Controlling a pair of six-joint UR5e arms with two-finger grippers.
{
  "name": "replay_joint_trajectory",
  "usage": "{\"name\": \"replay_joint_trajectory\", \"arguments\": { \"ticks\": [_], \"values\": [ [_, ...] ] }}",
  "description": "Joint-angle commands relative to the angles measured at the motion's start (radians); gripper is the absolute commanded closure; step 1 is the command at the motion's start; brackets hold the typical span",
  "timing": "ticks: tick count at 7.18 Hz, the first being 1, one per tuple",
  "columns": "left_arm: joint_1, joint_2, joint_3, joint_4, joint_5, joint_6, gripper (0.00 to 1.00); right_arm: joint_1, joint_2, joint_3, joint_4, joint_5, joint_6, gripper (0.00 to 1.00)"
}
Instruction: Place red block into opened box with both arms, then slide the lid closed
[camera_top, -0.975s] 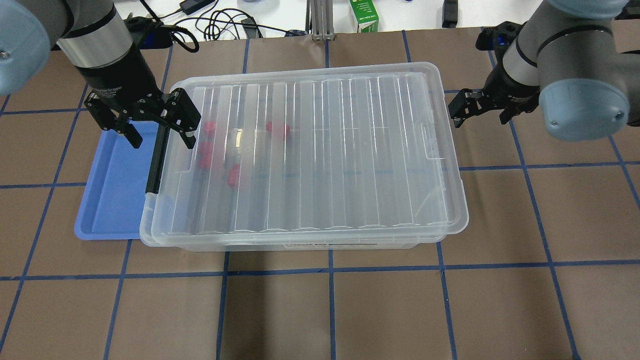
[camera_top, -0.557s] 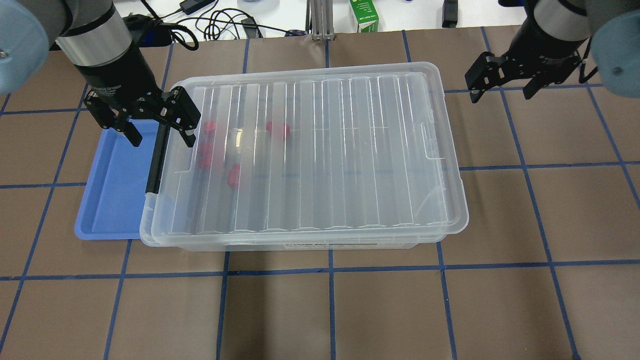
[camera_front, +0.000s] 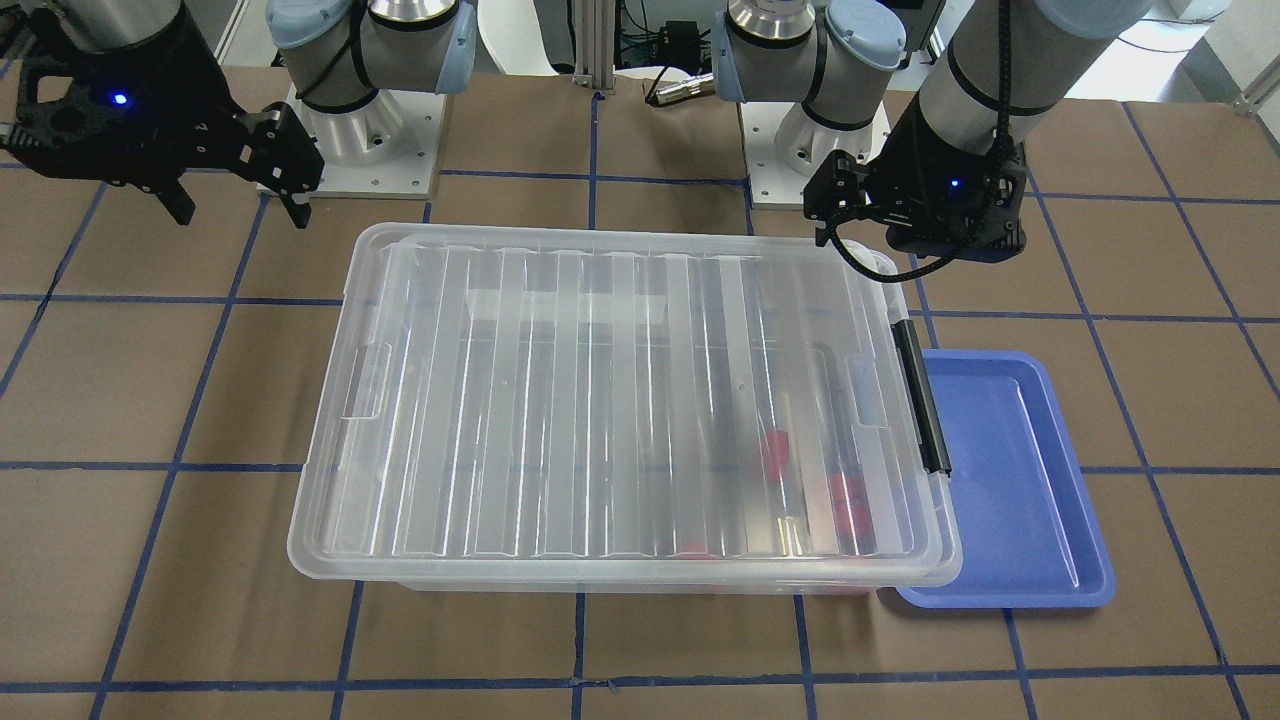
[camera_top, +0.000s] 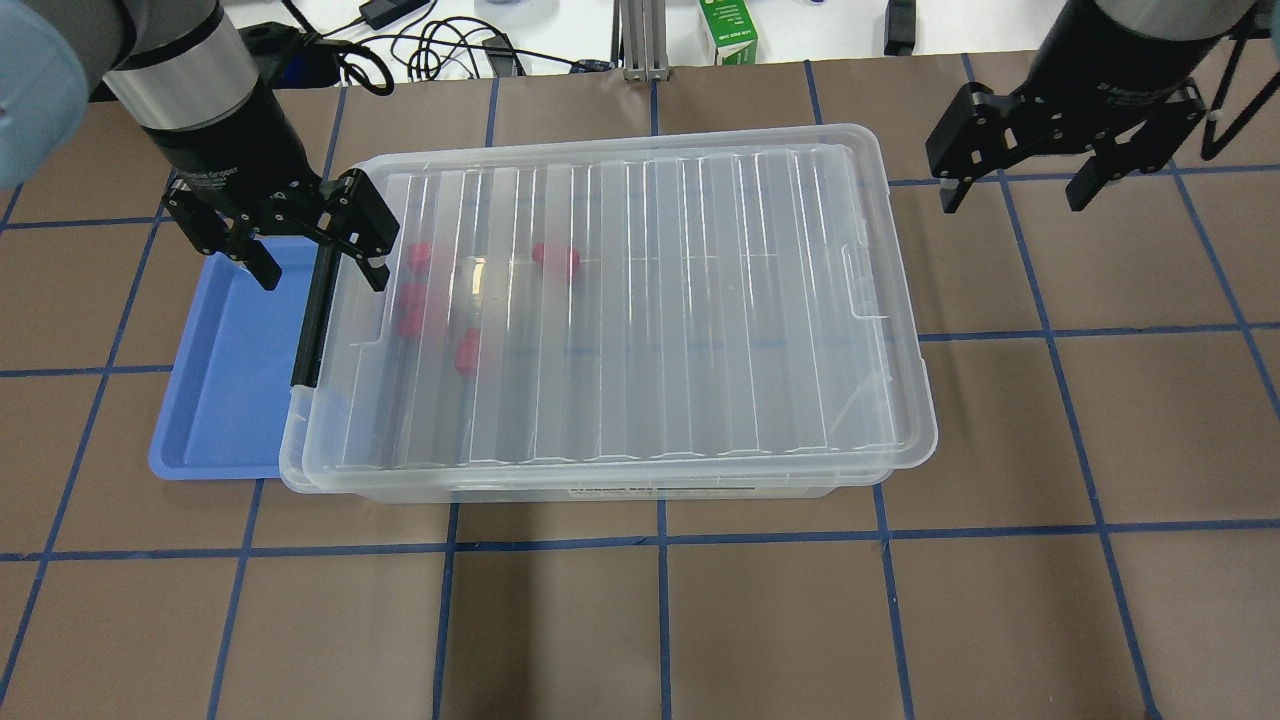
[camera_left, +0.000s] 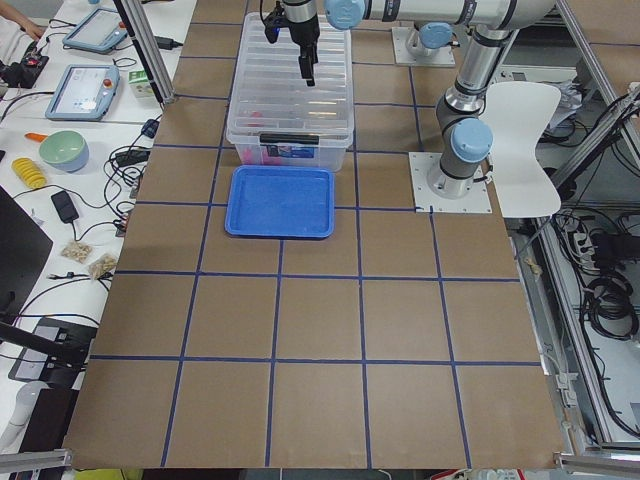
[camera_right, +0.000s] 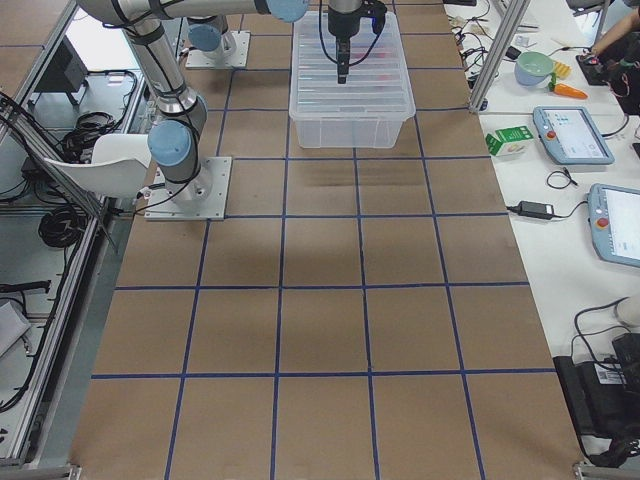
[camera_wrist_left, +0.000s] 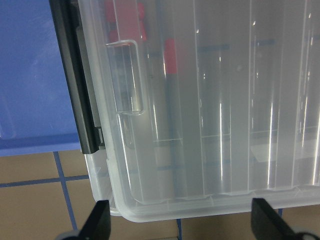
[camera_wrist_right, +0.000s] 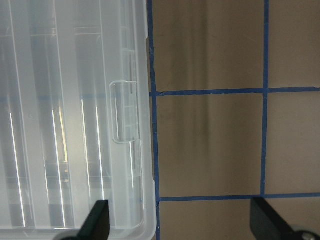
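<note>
The clear box (camera_top: 650, 491) stands mid-table with the ribbed clear lid (camera_top: 650, 300) lying over nearly all of it. Several red blocks (camera_top: 556, 258) show through the lid near the box's left end, also in the left wrist view as red blocks (camera_wrist_left: 170, 55). My left gripper (camera_top: 322, 272) hangs open over that end, both fingers to the right of the black bar handle (camera_top: 312, 320), holding nothing. My right gripper (camera_top: 1012, 195) is open and empty above the table, beyond the box's far right corner.
A blue tray (camera_top: 220, 380) lies against the box's left end, partly under its rim. A green carton (camera_top: 728, 35), cables (camera_top: 440, 45) and a metal post (camera_top: 640, 40) sit past the table's far edge. Brown squares with blue tape lines surround the box.
My right gripper has swung up and away from the box's right end towards the far right and turned. The left gripper has barely shifted. Box, lid and blocks are unmoved.
</note>
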Motion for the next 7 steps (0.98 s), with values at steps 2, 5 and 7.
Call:
{"name": "replay_joint_trajectory", "arguments": {
  "ticks": [2,5,7],
  "values": [
    [-0.002,0.018,-0.001,-0.006,0.083,-0.007,0.00,0.027,0.027,0.004,-0.051,-0.010,-0.072,0.00],
    [-0.007,0.040,-0.006,-0.020,0.052,-0.016,0.00,0.027,0.029,0.004,-0.053,-0.004,-0.068,0.00],
    [-0.007,0.046,-0.008,-0.024,0.047,-0.016,0.00,0.027,0.027,0.004,-0.051,-0.002,-0.068,0.00]
  ]
}}
